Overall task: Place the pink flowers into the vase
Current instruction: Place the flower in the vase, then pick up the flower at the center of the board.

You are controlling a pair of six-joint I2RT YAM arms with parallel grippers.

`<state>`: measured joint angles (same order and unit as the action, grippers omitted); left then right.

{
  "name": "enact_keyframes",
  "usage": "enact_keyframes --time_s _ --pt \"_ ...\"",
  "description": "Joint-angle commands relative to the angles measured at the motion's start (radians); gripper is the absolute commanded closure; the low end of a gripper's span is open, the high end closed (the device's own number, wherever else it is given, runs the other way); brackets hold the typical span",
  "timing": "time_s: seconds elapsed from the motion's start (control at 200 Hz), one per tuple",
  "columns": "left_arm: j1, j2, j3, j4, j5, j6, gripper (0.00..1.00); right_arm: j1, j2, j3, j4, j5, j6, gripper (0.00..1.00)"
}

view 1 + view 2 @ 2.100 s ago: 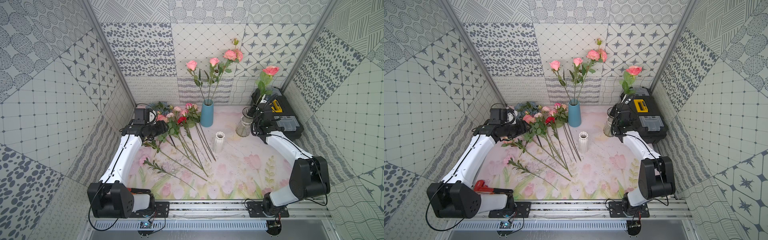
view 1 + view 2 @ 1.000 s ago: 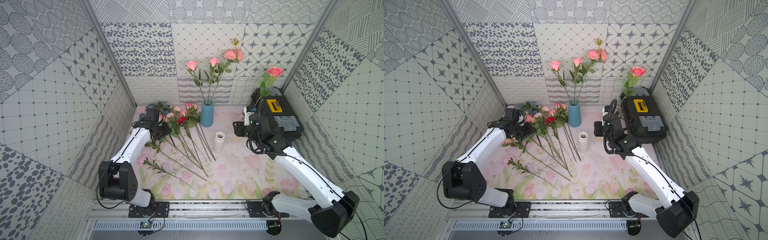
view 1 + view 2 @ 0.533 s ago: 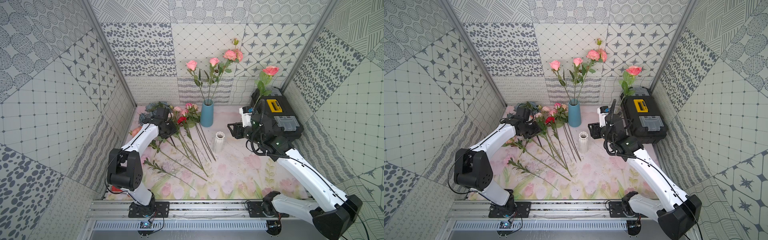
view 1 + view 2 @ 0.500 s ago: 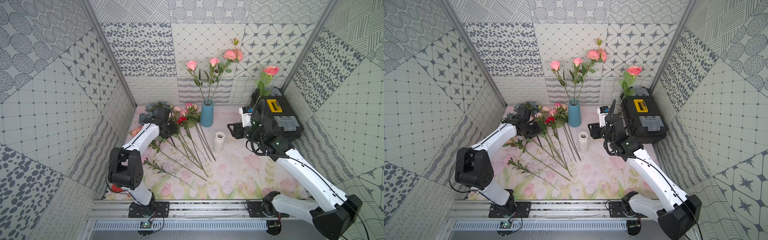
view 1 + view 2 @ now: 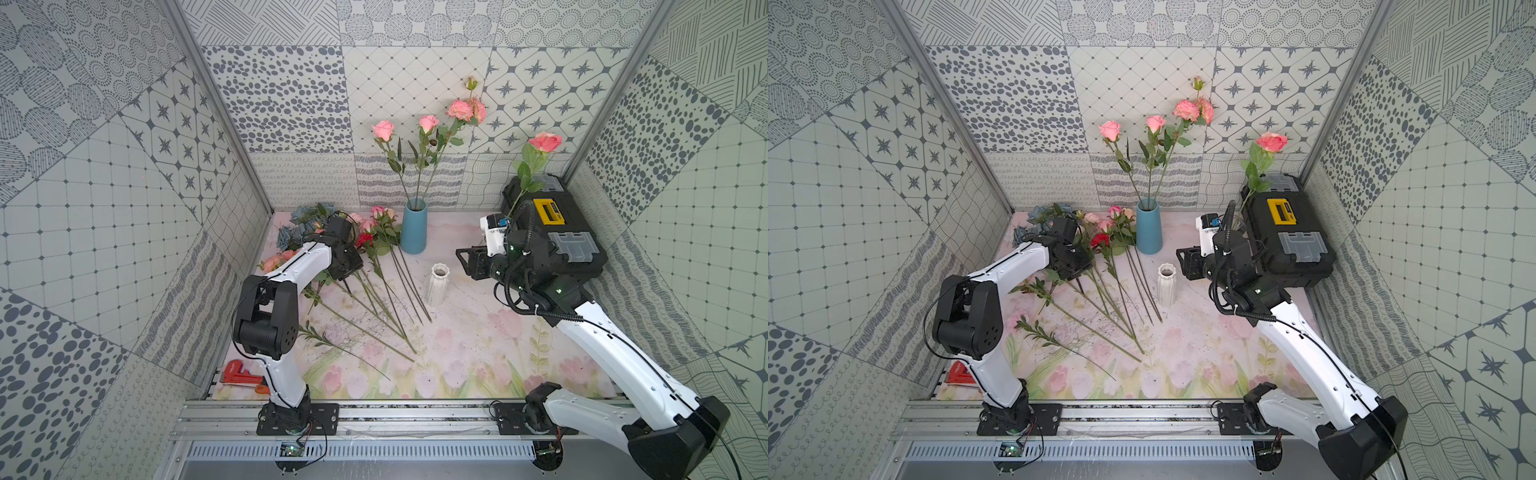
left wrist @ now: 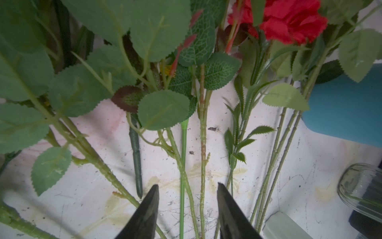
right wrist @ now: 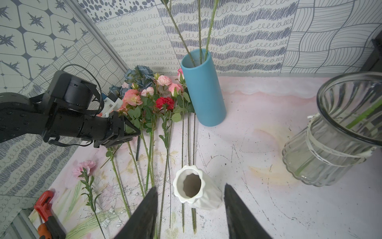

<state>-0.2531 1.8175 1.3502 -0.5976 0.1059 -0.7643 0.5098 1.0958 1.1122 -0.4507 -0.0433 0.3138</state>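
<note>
- Left wrist view: left gripper (image 6: pixel 187 185) low over the mat (image 6: pixel 82 186), jaws partway apart, a few green stems running between them, none pinched.
- Over at 11 o'clock on the mat in both top views, the pink flowers (image 5: pixel 365 224) lie heaped, heads toward the back wall, stems fanning toward 5 o'clock, red carnation (image 6: pixel 289 20) among them, dusty-blue hydrangea (image 7: pixel 140 74) at the far edge.
- More of them stand upright in the blue vase (image 5: pixel 413 228) at 12 o'clock.
- One pink rose (image 5: pixel 544 141) rises at 2 o'clock, its stem down in the glass vase (image 7: pixel 334 140).
- And the right gripper (image 7: pixel 190 185) hangs above the white vase (image 5: pixel 438 284) near the middle, jaws half apart, gripping nothing.
</note>
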Motion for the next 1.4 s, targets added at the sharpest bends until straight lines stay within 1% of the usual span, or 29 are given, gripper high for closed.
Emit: enact_keyframes --time_s 0.0,0.285,0.395,0.775,1.171,1.216,1.396 --pt "-0.001 0.023 0.006 -0.007 -0.052 -0.067 0.54 0.0 -0.024 -0.005 0.04 0.007 -0.01 0.48" --pt "-0.001 0.066 -0.002 0.058 -0.02 -0.133 0.57 0.001 -0.042 -0.011 0.031 0.021 -0.014 0.48" --pt "-0.001 0.073 -0.002 0.067 -0.022 -0.145 0.6 0.001 -0.05 -0.018 0.029 0.027 -0.014 0.48" --pt "-0.001 0.099 -0.016 0.105 -0.049 -0.18 0.64 -0.001 -0.054 -0.027 0.029 0.026 -0.011 0.48" --pt "0.0 0.129 -0.04 0.142 -0.073 -0.206 0.78 -0.004 -0.067 -0.03 0.017 0.025 -0.008 0.48" --pt "-0.001 0.128 -0.044 0.173 -0.076 -0.21 0.8 -0.003 -0.069 -0.032 0.017 0.025 -0.007 0.48" --pt "-0.011 0.095 -0.071 0.196 -0.112 -0.231 0.92 -0.002 -0.071 -0.038 0.014 0.022 -0.005 0.48"
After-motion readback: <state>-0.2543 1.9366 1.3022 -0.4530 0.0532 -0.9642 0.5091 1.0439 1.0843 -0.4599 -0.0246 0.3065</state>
